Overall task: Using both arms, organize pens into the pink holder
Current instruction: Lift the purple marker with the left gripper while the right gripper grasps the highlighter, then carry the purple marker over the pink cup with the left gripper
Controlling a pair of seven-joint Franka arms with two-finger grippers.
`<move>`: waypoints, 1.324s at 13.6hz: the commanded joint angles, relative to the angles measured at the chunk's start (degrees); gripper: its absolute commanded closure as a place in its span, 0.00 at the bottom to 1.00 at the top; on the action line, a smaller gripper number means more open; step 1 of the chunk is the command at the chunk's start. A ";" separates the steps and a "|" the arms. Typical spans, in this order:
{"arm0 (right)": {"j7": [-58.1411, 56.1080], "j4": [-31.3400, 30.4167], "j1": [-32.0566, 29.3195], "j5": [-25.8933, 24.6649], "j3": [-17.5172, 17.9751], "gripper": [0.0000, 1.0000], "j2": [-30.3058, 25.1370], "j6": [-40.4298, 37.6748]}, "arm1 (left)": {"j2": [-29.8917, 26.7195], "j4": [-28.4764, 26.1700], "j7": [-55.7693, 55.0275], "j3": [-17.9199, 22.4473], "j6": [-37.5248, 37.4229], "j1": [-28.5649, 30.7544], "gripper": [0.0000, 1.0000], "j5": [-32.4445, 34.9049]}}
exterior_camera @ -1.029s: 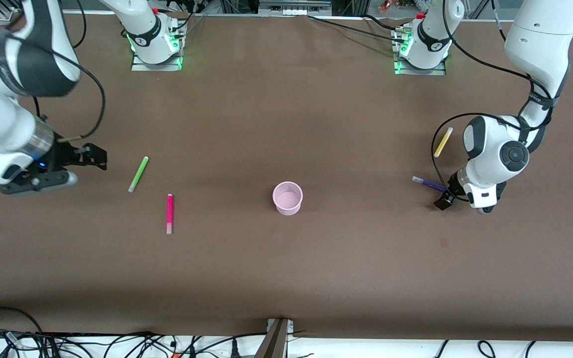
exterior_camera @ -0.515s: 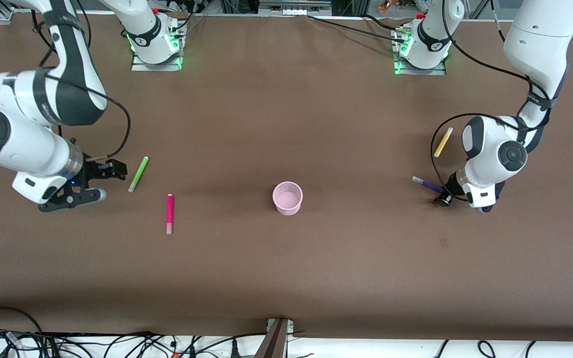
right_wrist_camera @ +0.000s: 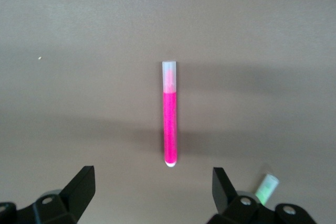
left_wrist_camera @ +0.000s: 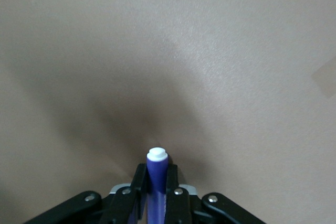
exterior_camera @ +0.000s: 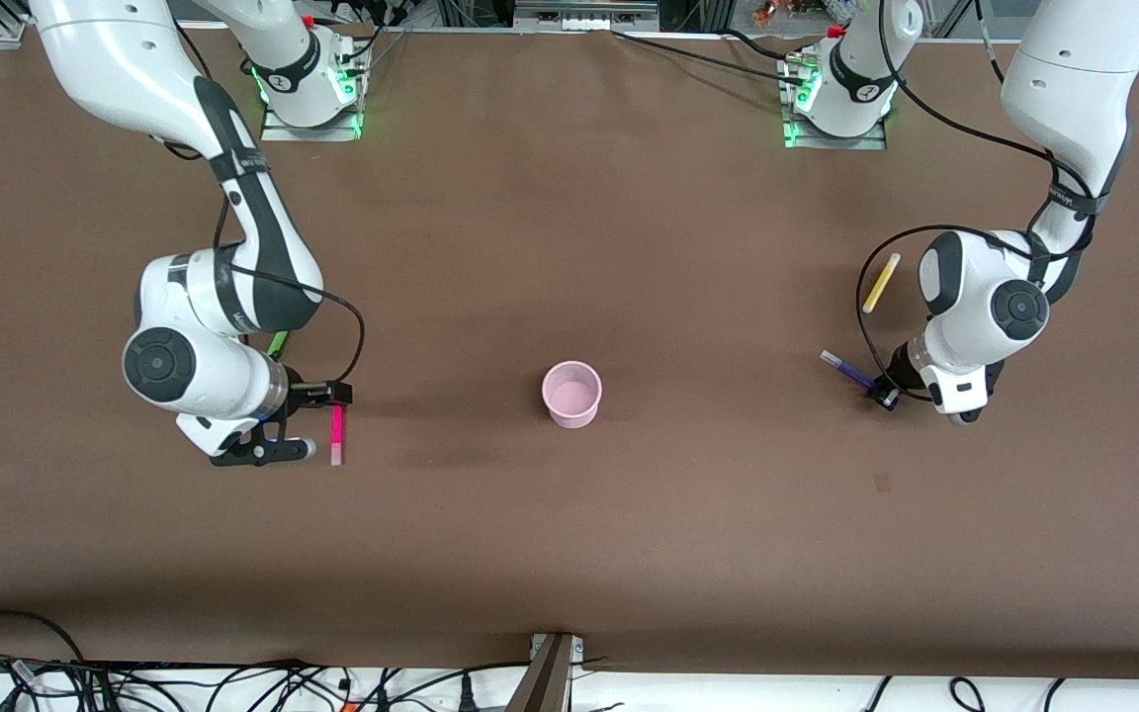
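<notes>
- Toward the right arm's end of the table [exterior_camera: 569,218]: right gripper [exterior_camera: 317,423] low over the magenta pen [exterior_camera: 337,429], fingers spread wide, nothing held.
- Right wrist view: magenta pen [right_wrist_camera: 169,114] lying flat, centred in the gap between the two black fingertips [right_wrist_camera: 81,182], touching neither; pale translucent tip pointing away from the gripper, rounded end toward it.
- Same view: stub of the green pen [right_wrist_camera: 266,185] just past one fingertip, rest out of frame.
- Front view: green pen [exterior_camera: 278,343] mostly hidden under the right arm's wrist, only a short length showing, farther from the camera than the magenta pen.
- Toward the left arm's end: left gripper [exterior_camera: 884,394] down at the table, closed on one end of the dark purple pen [exterior_camera: 848,369].
- Left wrist view: dark purple pen [left_wrist_camera: 157,174] pinched between the fingers, white rounded cap sticking out ahead of them; front view also shows the pen running into the fingers.
- Front view: purple pen's pale free end pointing toward the pink holder [exterior_camera: 571,394].
- Yellow pen [exterior_camera: 881,282] flat on the table, slanted, farther from the camera than the purple pen, beside the left arm's wrist; not seen in either wrist view.
- Pink holder upright near the table's middle, pale pink, round, open top, no pens inside, well apart from both grippers.
</notes>
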 commanded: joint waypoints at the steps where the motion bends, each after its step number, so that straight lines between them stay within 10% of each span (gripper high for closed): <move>1: 0.95 1.35 0.03 0.92 -0.29 0.09 3.13 2.43 | -3.36 1.09 -4.16 -0.91 -0.40 -0.26 1.00 0.73; 9: 0.95 -4.62 -0.59 1.18 -0.29 0.40 4.11 7.27 | -19.81 7.49 -20.64 -11.69 -15.48 -3.08 1.00 1.52; 12: 1.04 -6.56 -0.68 3.54 -0.29 0.51 4.11 8.95 | -17.72 13.22 -45.82 -18.21 -22.64 -6.05 1.00 13.35; 18: 1.83 -8.31 -0.59 3.64 -0.29 0.63 3.85 9.04 | -6.48 24.36 -74.98 -18.23 -29.05 -20.03 1.00 29.71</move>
